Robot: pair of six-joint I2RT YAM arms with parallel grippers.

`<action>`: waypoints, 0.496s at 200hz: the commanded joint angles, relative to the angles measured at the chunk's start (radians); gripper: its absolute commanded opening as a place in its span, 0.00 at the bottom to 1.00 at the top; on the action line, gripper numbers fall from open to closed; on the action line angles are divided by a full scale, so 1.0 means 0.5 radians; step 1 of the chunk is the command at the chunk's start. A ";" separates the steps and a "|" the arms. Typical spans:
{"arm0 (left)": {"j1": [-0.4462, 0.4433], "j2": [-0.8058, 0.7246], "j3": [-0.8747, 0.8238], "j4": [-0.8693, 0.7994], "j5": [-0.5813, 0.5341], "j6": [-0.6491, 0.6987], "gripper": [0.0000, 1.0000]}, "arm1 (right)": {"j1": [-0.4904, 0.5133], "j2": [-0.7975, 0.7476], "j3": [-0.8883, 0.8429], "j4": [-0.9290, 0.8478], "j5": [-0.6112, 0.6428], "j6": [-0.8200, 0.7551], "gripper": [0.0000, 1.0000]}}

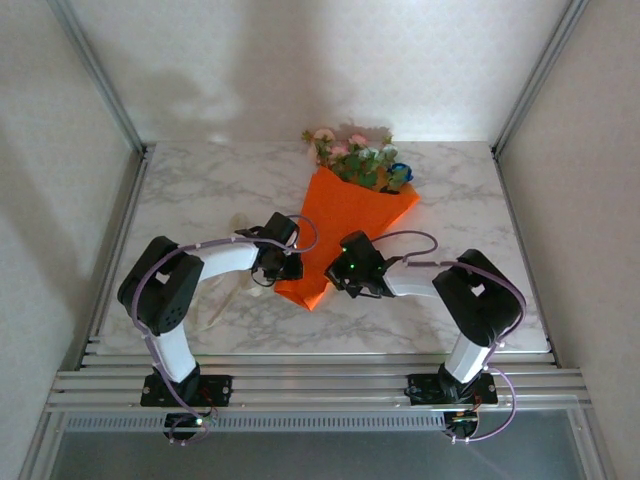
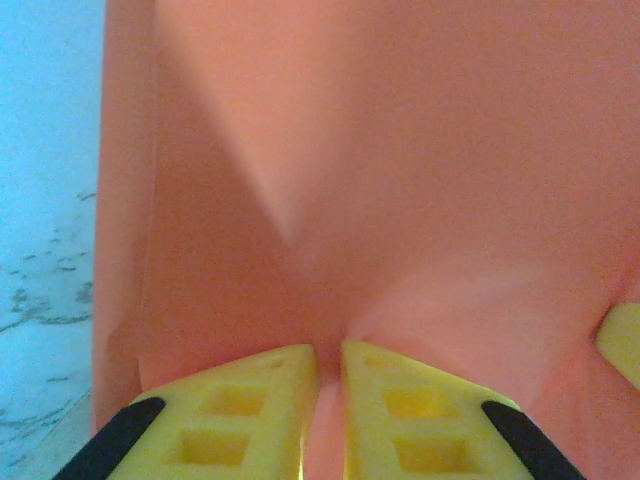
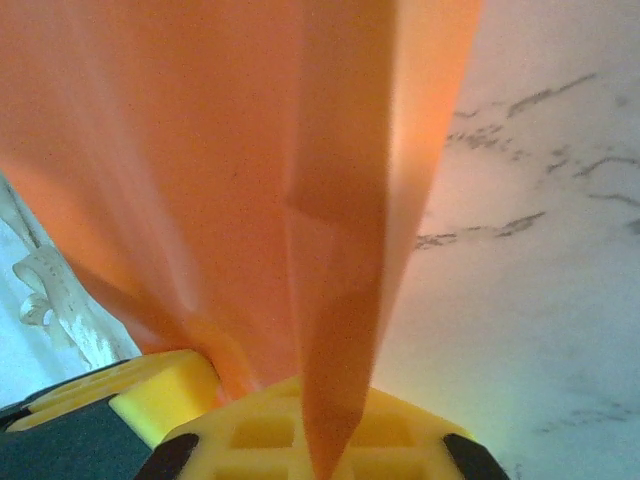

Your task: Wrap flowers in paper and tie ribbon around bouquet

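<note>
The marble bench (image 1: 200, 190) carries the bouquet (image 1: 350, 200) lying flat, its orange paper (image 1: 345, 225) narrowing to a point toward the arms. Only the top view shows the flowers (image 1: 360, 158), at the far, wide end. The left gripper (image 1: 290, 265) and right gripper (image 1: 345, 278) flank the narrow tip. Up close, the left wrist view shows the left gripper's jaws almost together, a fold of paper pinched in the slit between them. The right wrist view shows the right gripper's jaws closed on the paper's edge, with the cream ribbon (image 3: 45, 285) lying crumpled on the bench just beside the paper.
</note>
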 commanded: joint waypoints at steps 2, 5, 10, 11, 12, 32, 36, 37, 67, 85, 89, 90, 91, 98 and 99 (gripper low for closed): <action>-0.001 0.121 -0.085 -0.085 -0.094 0.042 0.17 | 0.026 -0.158 -0.023 -0.165 0.193 -0.033 0.00; -0.001 0.121 -0.079 -0.085 -0.086 0.039 0.17 | 0.020 -0.171 -0.027 -0.172 0.201 -0.040 0.00; -0.004 0.121 -0.070 -0.084 -0.069 0.032 0.17 | 0.014 -0.209 -0.036 -0.194 0.211 -0.063 0.00; -0.004 0.121 -0.068 -0.083 -0.062 0.030 0.17 | 0.014 -0.213 -0.037 -0.197 0.210 -0.067 0.00; -0.004 0.121 -0.067 -0.083 -0.057 0.027 0.17 | 0.015 -0.219 -0.037 -0.200 0.209 -0.072 0.00; -0.007 0.129 -0.043 -0.040 0.090 -0.048 0.17 | -0.106 -0.261 -0.001 -0.306 0.160 -0.198 0.00; -0.009 0.134 -0.039 -0.033 0.117 -0.066 0.17 | -0.115 -0.258 0.014 -0.340 0.141 -0.227 0.00; -0.011 0.135 -0.038 -0.031 0.121 -0.071 0.17 | -0.115 -0.258 0.014 -0.340 0.141 -0.227 0.00; -0.022 0.142 -0.044 0.027 0.206 -0.149 0.17 | -0.066 -0.183 0.061 -0.428 -0.005 -0.298 0.54; -0.022 0.151 -0.053 0.029 0.209 -0.142 0.16 | 0.039 -0.167 0.040 -0.422 0.020 -0.276 0.61; -0.022 0.154 -0.053 0.029 0.209 -0.138 0.16 | 0.068 -0.164 0.027 -0.401 0.022 -0.262 0.62; -0.022 0.156 -0.055 0.030 0.209 -0.138 0.16 | 0.072 -0.163 0.024 -0.392 0.022 -0.260 0.62; -0.022 0.157 -0.056 0.031 0.209 -0.137 0.16 | 0.074 -0.161 0.021 -0.386 0.022 -0.253 0.62; -0.022 0.162 -0.059 0.029 0.214 -0.133 0.16 | 0.102 -0.151 -0.001 -0.339 0.022 -0.213 0.62; -0.022 0.163 -0.061 0.029 0.218 -0.134 0.16 | 0.109 -0.149 -0.002 -0.332 0.022 -0.205 0.62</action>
